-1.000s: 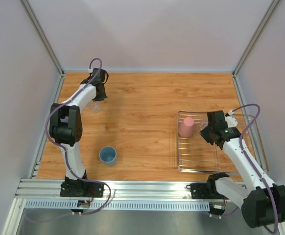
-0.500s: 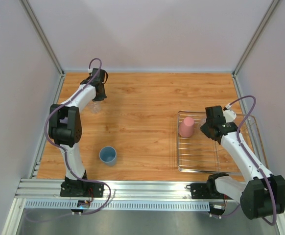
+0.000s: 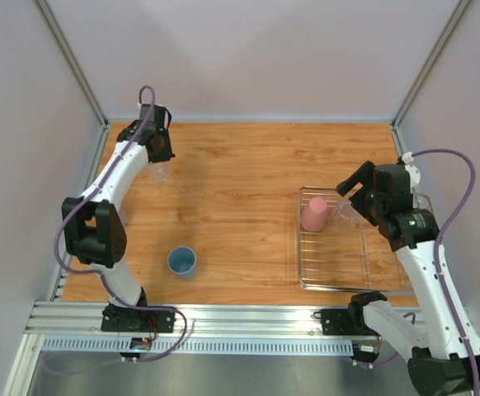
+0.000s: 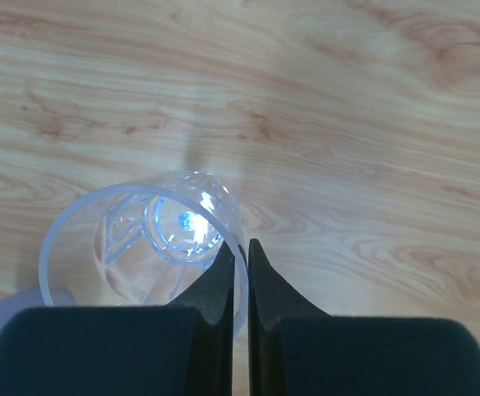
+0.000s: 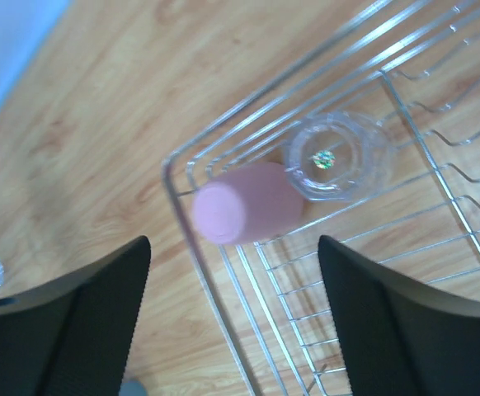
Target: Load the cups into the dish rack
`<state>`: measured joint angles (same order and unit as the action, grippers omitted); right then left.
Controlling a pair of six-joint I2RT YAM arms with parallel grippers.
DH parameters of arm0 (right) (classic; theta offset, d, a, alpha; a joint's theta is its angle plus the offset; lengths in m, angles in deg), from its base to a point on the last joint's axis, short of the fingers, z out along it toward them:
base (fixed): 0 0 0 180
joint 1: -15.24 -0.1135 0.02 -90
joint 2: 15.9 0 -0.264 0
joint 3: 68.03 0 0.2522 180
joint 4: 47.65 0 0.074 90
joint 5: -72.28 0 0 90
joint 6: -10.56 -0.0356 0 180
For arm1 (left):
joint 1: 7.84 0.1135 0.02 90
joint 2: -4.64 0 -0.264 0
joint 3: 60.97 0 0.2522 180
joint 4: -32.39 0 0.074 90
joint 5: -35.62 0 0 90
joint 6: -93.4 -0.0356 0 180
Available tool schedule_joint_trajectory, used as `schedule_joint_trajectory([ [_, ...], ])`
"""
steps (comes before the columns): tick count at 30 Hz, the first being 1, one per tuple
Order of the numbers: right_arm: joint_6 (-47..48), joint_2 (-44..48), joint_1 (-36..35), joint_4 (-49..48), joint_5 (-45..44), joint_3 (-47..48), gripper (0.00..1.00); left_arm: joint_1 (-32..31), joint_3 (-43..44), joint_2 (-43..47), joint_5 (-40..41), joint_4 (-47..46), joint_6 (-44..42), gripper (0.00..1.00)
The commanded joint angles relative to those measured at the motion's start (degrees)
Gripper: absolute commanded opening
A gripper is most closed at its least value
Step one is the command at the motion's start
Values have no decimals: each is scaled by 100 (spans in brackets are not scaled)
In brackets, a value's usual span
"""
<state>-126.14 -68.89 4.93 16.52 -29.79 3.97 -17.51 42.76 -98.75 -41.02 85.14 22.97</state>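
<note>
Left claw [image 4: 238, 247] is closed, pinching the wall of a clear tumbler [image 4: 133, 247] near the far left corner of the desk [image 3: 248, 165]. Right claw [image 5: 233, 243] stands open and empty above the dish rack [image 3: 339, 260]. In one corner of the rack the pink cup [image 5: 240, 206] stands inverted, with a second clear tumbler [image 5: 339, 157] touching it. The blue cup [image 3: 181, 262] sits on the desk, well apart from the rack.

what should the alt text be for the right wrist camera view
A pink cup, closed end up, and a clear glass tumbler stand side by side in the corner of a wire dish rack on a wooden table. The open right gripper frames the bottom of the view with two dark fingers, holding nothing.
</note>
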Motion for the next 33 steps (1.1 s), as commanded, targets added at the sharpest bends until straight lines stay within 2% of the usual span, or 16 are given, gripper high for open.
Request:
schedule_joint_trajectory([
  [1, 319, 131, 20, -134, 407, 714, 87, -8, 259, 1012, -1119, 216, 142, 0],
  [2, 337, 96, 20, -320, 599, 811, 96, -8, 127, 1475, -1482, 50, 457, 0],
  [3, 267, -17, 20, -487, 967, 899, 100, -17, -31, 1715, -2156, -448, 634, 0],
  [5, 188, -158, -24, -1128, 1433, 1040, 100, -69, -401, 2268, -2670, -951, 1020, 0],
  [8, -102, -369, -155, -1884, 1664, 1189, 100, -307, -428, 2656, -3129, -1646, 1505, 0],
  [11, -699, -685, -234, -2719, 2103, 1278, 100, -518, -962, 3060, -3506, -3155, 2206, 0],
  [12, -1083, -773, -279, -2860, 2208, 1365, 100, -544, -1364, 3132, -3699, -4335, 2826, 0],
  [15, -1464, -1151, -568, -3546, 2341, 1558, 100, -693, -1798, 3238, -3903, -6246, 3473, 0],
  [16, -1717, -1291, -726, -3878, 2350, 1585, 100, -807, -1877, 3203, -3903, -6523, 3648, 0],
  [19, -2122, -1389, -1042, -4573, 2184, 1620, 100, -1027, -1800, 3133, -3859, -6939, 3624, 0],
  [25, -2660, -1679, -1605, -4979, 1771, 1630, 100, -1476, -1870, 3045, -3709, -7747, 3606, 0],
  [28, -2906, -1784, -1764, -5462, 1726, 1594, 100, -1687, -1878, 3009, -3710, -7783, 3448, 0],
  [33, -2977, -1820, -2036, -5735, 1569, 1586, 100, -1749, -1913, 2921, -3771, -7836, 3483, 0],
])
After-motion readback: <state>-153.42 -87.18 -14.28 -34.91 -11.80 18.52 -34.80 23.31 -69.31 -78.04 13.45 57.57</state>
